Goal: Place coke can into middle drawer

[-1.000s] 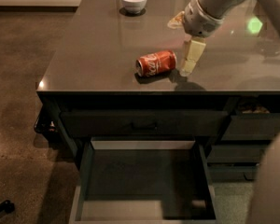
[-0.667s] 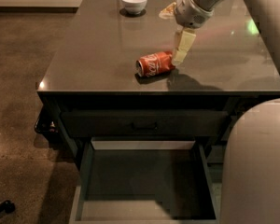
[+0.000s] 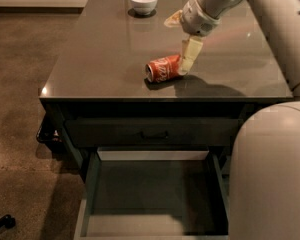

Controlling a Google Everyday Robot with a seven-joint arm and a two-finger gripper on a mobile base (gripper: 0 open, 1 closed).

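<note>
The coke can (image 3: 162, 69) lies on its side on the dark tabletop (image 3: 100, 69), near the middle front. My gripper (image 3: 177, 45) hangs over the can's right end, open. One pale finger (image 3: 190, 56) points down and touches or nearly touches the can's right end. The other finger (image 3: 172, 18) sticks out to the upper left, well apart from it. The middle drawer (image 3: 93, 184) is pulled open below the table front, and its dark floor is bare.
A white bowl (image 3: 143, 1) stands at the back of the tabletop. A closed drawer front with a small dark handle (image 3: 155, 134) sits above the open drawer. My pale body (image 3: 270, 174) fills the lower right, and my arm (image 3: 275, 24) crosses the table's right side.
The gripper has moved left toward the can, so its lower finger now sits at the can's right end. My body fills more of the lower right. The can has not moved.
</note>
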